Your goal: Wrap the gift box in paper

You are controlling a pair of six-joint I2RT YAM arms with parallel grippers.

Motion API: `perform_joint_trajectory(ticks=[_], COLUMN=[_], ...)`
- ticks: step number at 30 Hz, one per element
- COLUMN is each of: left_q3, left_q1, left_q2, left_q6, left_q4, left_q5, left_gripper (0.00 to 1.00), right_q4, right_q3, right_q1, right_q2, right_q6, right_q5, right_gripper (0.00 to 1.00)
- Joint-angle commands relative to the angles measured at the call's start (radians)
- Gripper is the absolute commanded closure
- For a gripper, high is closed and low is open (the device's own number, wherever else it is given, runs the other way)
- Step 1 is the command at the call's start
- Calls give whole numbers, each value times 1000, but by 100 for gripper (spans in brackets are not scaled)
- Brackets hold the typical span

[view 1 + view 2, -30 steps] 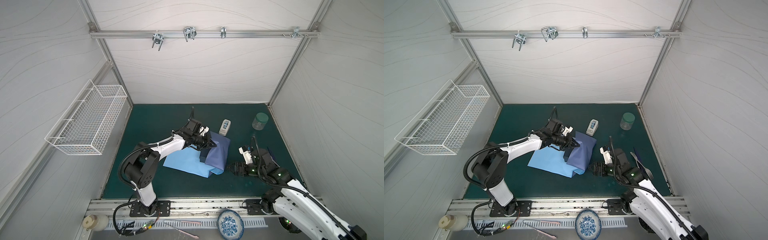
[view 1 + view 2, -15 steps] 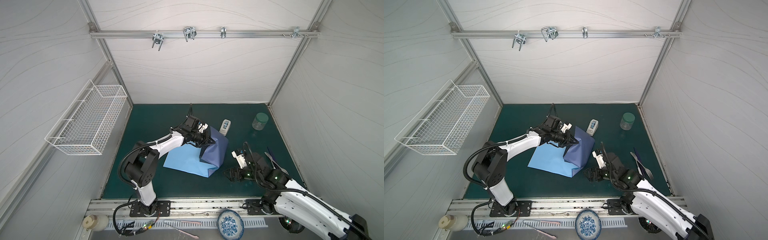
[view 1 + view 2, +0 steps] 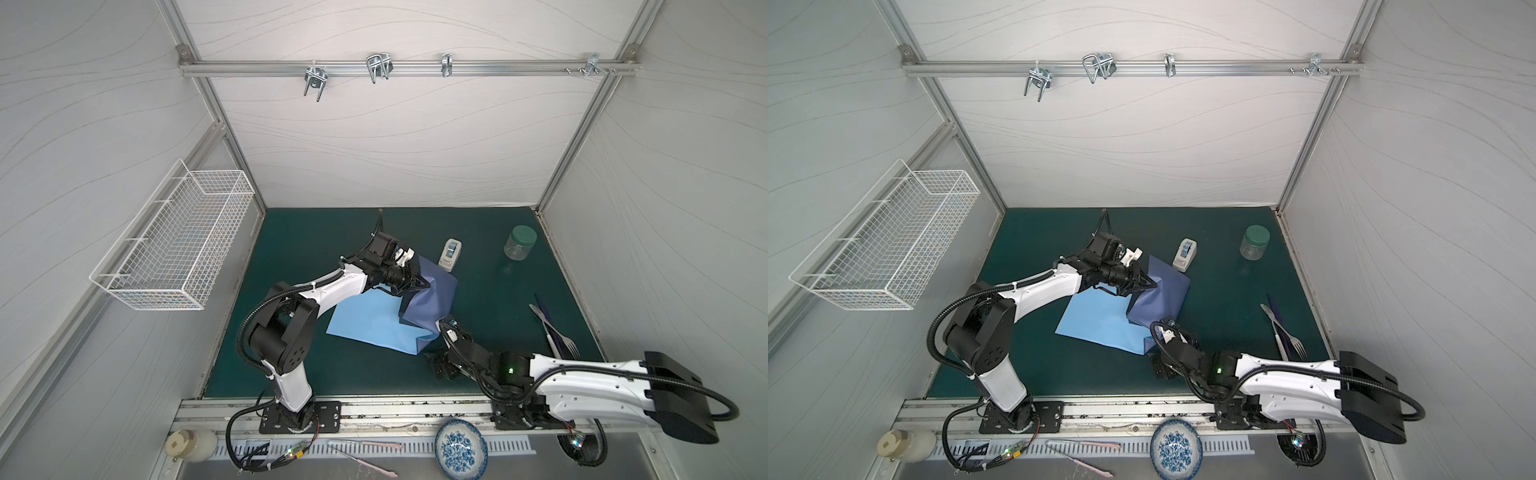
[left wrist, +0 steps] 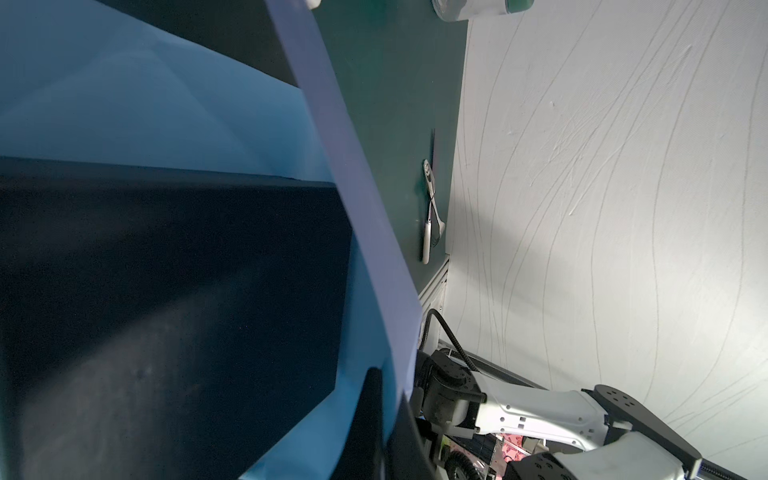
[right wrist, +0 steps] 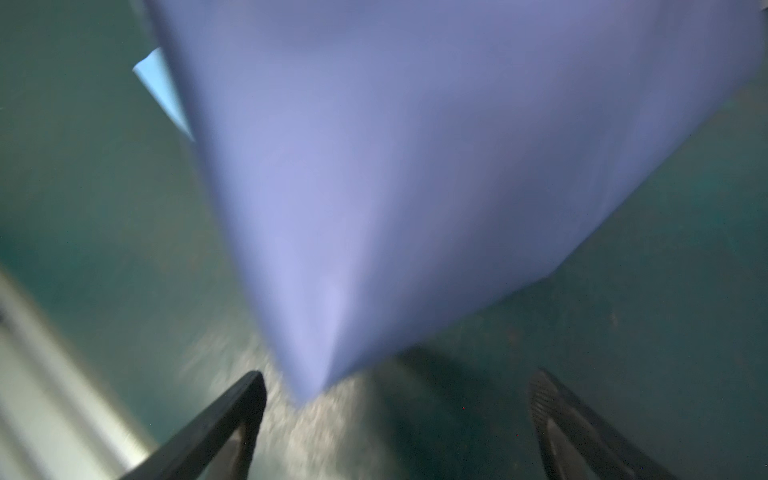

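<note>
Since a second ago the right gripper [image 3: 444,368] has drawn back from the 3 o'clock edge of the paper [image 3: 365,320] toward the front rail [image 3: 395,409]. It now sits at about 5 o'clock of the sheet. Its jaws are spread wide with nothing between them, and in the blurred right wrist view an indigo corner hangs just ahead of them. The left gripper [image 3: 424,284] is pinched tight on the paper's edge at about 1 o'clock of the sheet. The sheet lies near the middle of the green mat [image 3: 311,241], sky-blue face up toward 9 o'clock, indigo flap standing toward 3 o'clock. The gift box [image 4: 166,291] rests on the sheet under that flap, largely hidden in both top views. A tape dispenser [image 3: 451,253] stands just beyond the flap at 1 o'clock.
</note>
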Motion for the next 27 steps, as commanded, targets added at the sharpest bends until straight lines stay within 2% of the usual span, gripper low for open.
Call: perform_joint_trajectory(ticks=[1, 9, 16, 20, 27], left_q3=[3, -1, -2, 1, 4], left_q1=[-2, -1, -1, 0, 0], left_q2=[-30, -33, -34, -35, -36], left_q6=[-2, 0, 5, 8, 12], left_q4=[38, 38, 35, 33, 29], left_q5=[14, 21, 23, 25, 26], left_gripper=[100, 100, 100, 100, 100], right_q4=[102, 86, -54, -144, -304], right_q3=[44, 98, 145, 155, 121], right_q1=[10, 13, 0, -11, -33], right_q2=[57, 150, 191, 194, 84], right_q6=[84, 220, 358, 379, 356], right_q5=[126, 209, 290, 296, 283], right_gripper=[1, 1, 1, 1, 1])
